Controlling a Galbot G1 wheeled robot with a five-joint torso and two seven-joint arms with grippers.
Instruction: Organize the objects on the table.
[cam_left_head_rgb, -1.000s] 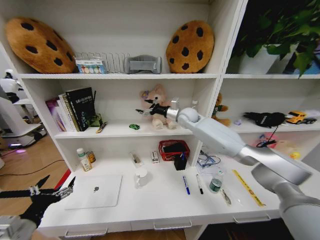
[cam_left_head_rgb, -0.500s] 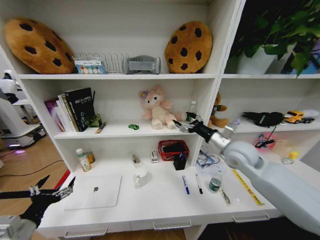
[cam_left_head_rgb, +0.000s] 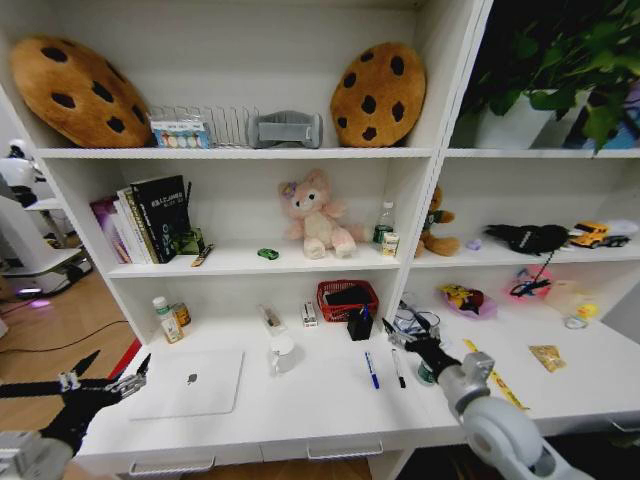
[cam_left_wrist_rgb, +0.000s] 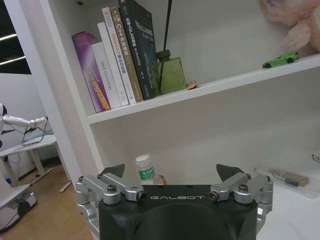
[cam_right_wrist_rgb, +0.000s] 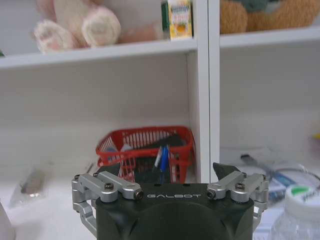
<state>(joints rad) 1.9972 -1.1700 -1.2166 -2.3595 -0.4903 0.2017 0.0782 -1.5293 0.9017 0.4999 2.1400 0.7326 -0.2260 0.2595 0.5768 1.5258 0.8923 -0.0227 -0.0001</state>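
On the white table (cam_left_head_rgb: 320, 415) lie a silver laptop (cam_left_head_rgb: 190, 382), a white mug (cam_left_head_rgb: 282, 353), a black pen cup (cam_left_head_rgb: 360, 324), a blue pen (cam_left_head_rgb: 371, 369), a black pen (cam_left_head_rgb: 398, 368) and a yellow ruler (cam_left_head_rgb: 497, 378). My right gripper (cam_left_head_rgb: 402, 330) hangs open and empty well above the table, beside the pens and in front of a green-capped bottle (cam_left_head_rgb: 428, 373). In the right wrist view the right gripper (cam_right_wrist_rgb: 168, 172) faces the pen cup (cam_right_wrist_rgb: 152, 175). At the table's front left corner my left gripper (cam_left_head_rgb: 113, 370) is open, empty. A green toy car (cam_left_head_rgb: 268, 254) sits on the middle shelf.
A red basket (cam_left_head_rgb: 347, 298) stands behind the pen cup against the shelf back. Two small bottles (cam_left_head_rgb: 167, 320) stand at the table's back left. Books (cam_left_head_rgb: 150, 218), a pink plush (cam_left_head_rgb: 313, 215) and cookie cushions (cam_left_head_rgb: 378, 92) fill the shelves above. A shelf upright (cam_left_head_rgb: 405, 250) rises just behind my right gripper.
My right arm has come down from the middle shelf by the plush to a hand's length above the table near the pens. The left arm has not moved.
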